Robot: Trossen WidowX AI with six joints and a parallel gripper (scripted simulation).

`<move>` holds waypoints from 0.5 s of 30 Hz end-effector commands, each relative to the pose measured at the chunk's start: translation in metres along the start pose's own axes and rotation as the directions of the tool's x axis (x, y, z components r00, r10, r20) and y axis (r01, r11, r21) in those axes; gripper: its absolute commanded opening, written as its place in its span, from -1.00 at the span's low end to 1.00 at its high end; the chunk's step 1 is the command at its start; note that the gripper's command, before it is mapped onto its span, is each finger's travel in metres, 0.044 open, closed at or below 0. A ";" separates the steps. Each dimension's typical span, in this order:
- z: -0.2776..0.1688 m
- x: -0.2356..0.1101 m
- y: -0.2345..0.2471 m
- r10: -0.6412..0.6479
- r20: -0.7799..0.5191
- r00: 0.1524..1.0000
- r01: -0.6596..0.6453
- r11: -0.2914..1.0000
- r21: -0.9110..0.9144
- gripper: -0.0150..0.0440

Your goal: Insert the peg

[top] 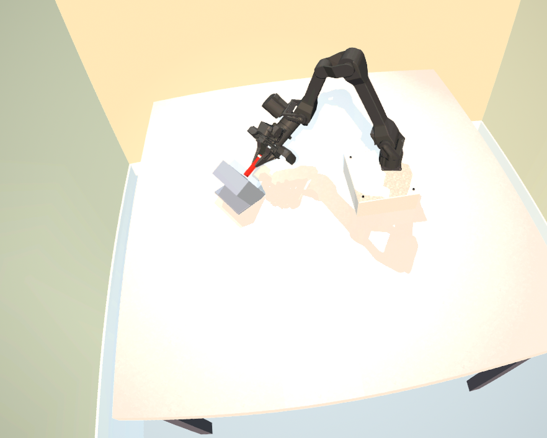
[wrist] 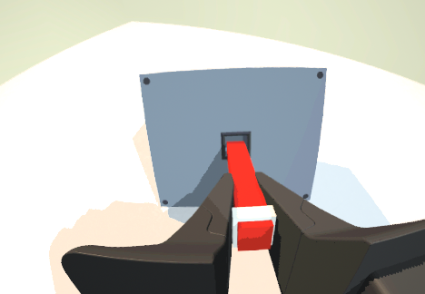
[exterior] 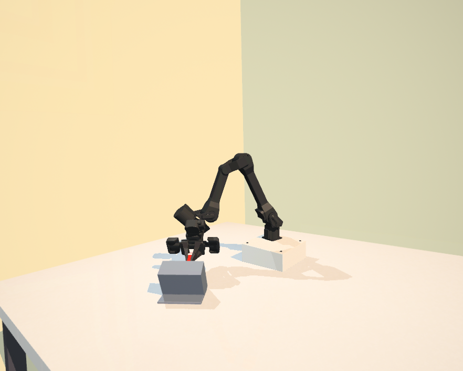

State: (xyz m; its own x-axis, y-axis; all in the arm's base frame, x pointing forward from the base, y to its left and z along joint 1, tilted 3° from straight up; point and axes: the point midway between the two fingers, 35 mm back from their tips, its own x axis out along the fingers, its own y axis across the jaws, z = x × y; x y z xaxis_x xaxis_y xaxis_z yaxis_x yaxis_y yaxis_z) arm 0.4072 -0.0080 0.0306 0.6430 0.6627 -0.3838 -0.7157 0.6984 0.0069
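Observation:
My gripper [wrist: 242, 181] [top: 260, 160] [exterior: 190, 255] is shut on a red square peg [wrist: 244, 175] [top: 252, 167] [exterior: 189, 257] with a white band near its held end. The peg points at the grey sloped panel [wrist: 187, 122] [top: 229, 176] [exterior: 180, 277]. In the wrist view the peg's far end sits at the mouth of the square hole [wrist: 235, 137] in the panel's face, its sides lined up with the hole's edges. How deep the tip has gone in I cannot tell. In the exterior view the panel block hides most of the peg.
The arm's white base block [top: 387, 193] [exterior: 277, 253] stands behind and to the right of the panel. The white table [top: 288, 306] [exterior: 323, 311] ends at edges near the front and sides.

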 end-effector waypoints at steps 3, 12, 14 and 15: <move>0.001 0.003 -0.002 -0.004 0.001 1.000 0.004 1.000 -0.002 -0.49; 0.001 0.009 -0.002 -0.004 0.001 1.000 0.004 1.000 -0.002 -0.49; 0.001 0.010 -0.001 -0.004 0.001 1.000 0.004 1.000 -0.002 -0.49; 0.001 0.011 -0.001 -0.004 0.001 1.000 0.004 1.000 -0.002 -0.49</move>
State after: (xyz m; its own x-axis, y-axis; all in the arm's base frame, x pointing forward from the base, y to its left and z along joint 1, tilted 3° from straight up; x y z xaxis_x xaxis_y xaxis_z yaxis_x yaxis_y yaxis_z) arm 0.4130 -0.0031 0.0279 0.6446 0.6618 -0.3827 -0.7148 0.6993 0.0054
